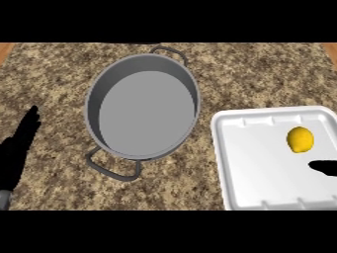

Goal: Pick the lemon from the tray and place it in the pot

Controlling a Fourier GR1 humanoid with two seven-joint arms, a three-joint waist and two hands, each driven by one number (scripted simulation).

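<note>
Head view: lemon [300, 140], tray [222, 163], pot [93, 106], one each; left hand [7, 157] straight-fingered, right hand [336, 168] unclear

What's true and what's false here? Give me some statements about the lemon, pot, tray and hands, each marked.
1. The lemon lies on the white tray. True.
2. The pot has the lemon inside. False: the lemon is on the tray.
3. The right hand holds the lemon. False: its fingers are straight and apart from the lemon, just below it in the view.
4. The left hand rests open at the view's left edge, fingers up. True.
5. The pot stands left of the tray. True.
</note>
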